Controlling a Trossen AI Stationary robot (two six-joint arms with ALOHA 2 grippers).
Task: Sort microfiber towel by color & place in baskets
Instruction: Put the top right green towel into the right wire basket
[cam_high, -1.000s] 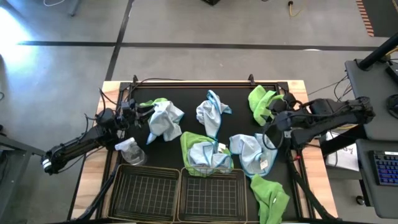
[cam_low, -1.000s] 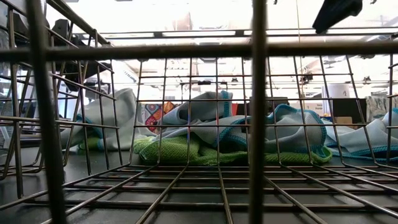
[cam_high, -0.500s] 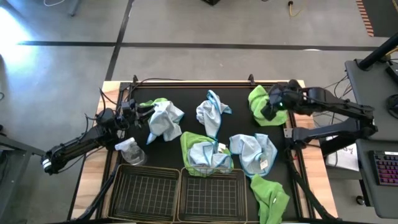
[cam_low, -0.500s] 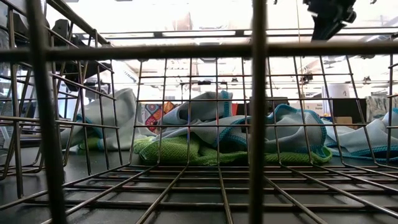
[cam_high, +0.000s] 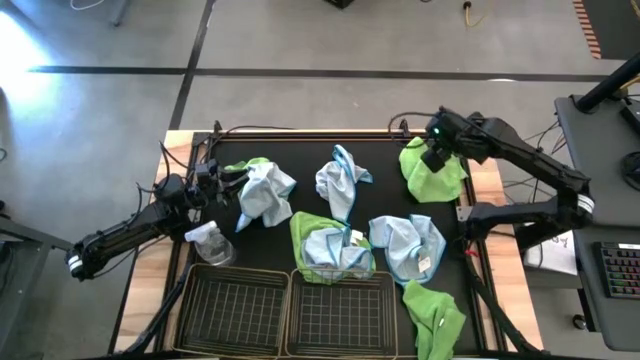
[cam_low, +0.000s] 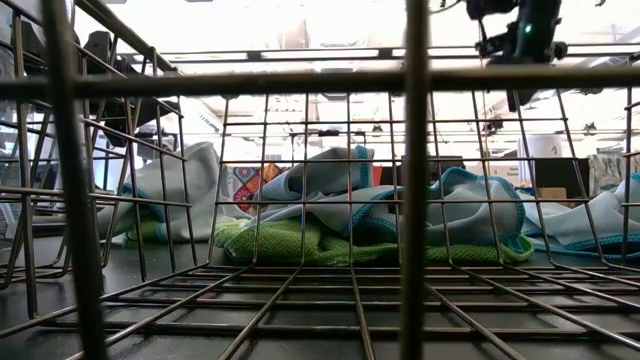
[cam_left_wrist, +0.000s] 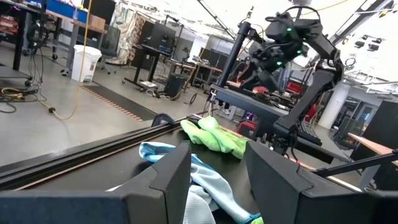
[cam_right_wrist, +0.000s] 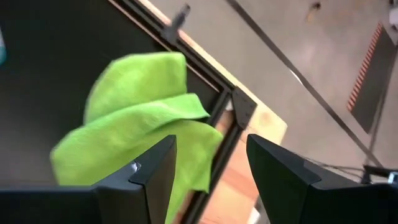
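My right pincer (cam_high: 432, 160) hangs over the lime green towel (cam_high: 430, 170) at the far right corner of the black mat (cam_high: 300, 165), fingers spread, nothing between them. In the right wrist view that green towel (cam_right_wrist: 137, 118) lies crumpled right at the mat's corner, beside the wooden surface (cam_right_wrist: 249, 168) edge.

My left pincer (cam_high: 215, 178) waits at the left edge of the mat, fingers apart, empty, just beside a pale blue towel (cam_high: 265, 192) with a bit of green under it. The small clear spray bottle (cam_high: 210, 240) stands near it.

Other towels: a blue one (cam_high: 342, 180) bunched mid-mat; a green one with a blue one on top (cam_high: 328, 245) touching the far rim of the right basket (cam_high: 340, 315); a blue one (cam_high: 410, 245) to its right with a small white tag, writing too small to read; a green one (cam_high: 435, 315) near the right front edge.

Both baskets, left basket (cam_high: 232, 310) and right, sit side by side at the front edge, no towels inside. No brand or other lettering readable in any view.
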